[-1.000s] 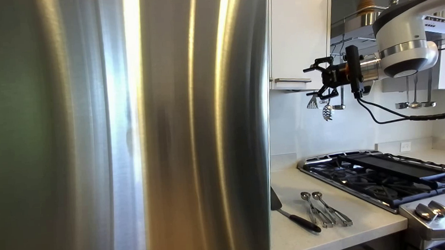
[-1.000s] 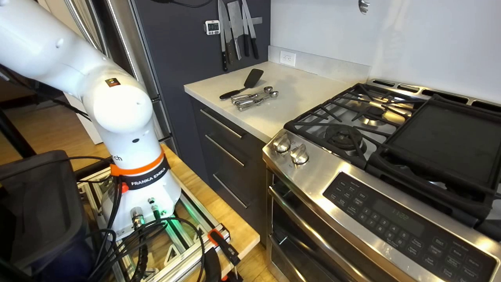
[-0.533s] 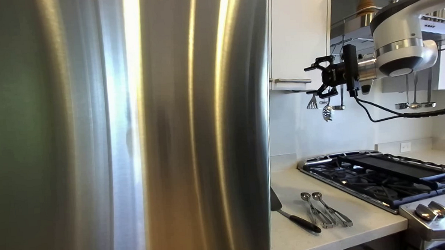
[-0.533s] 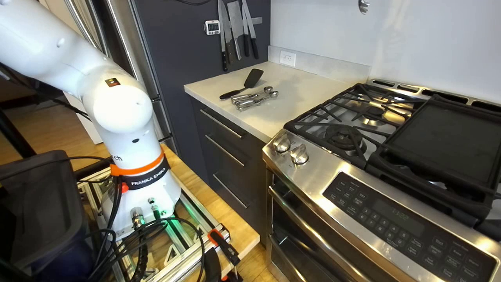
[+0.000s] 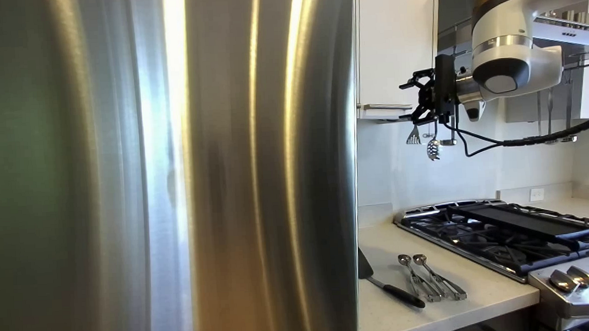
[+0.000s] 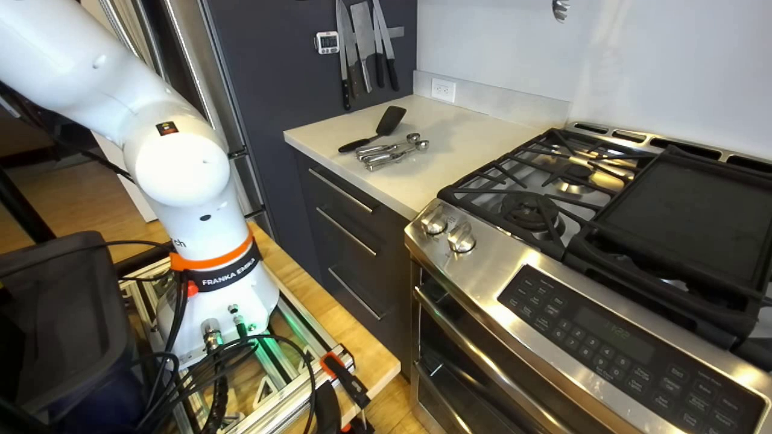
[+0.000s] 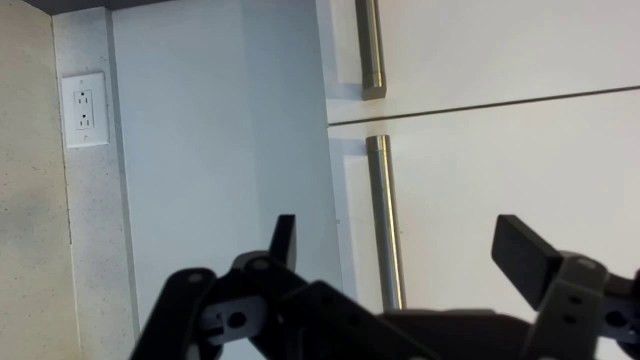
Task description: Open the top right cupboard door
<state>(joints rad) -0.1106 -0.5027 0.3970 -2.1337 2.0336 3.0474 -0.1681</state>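
The big steel fridge (image 5: 220, 168) in front of me gleams with yellowish streaks of light. Past it, a pale counter (image 6: 470, 138) runs up to a stove (image 6: 482, 262), with dark drawers (image 6: 362, 265) beneath. Behind, I see a smooth, pale wall (image 6: 500, 48) and a low white outlet (image 6: 444, 90); the floor (image 6: 78, 199) is brown wood.

Bright white and yellow stripes of light glare on the shiny fridge (image 5: 168, 171) toward 9 o'clock in an exterior view. In an exterior view, the stove (image 6: 567, 277) gleams at 3 o'clock, while the bin (image 6: 60, 325) at 8 o'clock is very dark. In the wrist view, the gripper (image 7: 395, 237) at 5 o'clock looks dark and fuzzy, but the wall socket (image 7: 85, 110) near 10 o'clock is clear.
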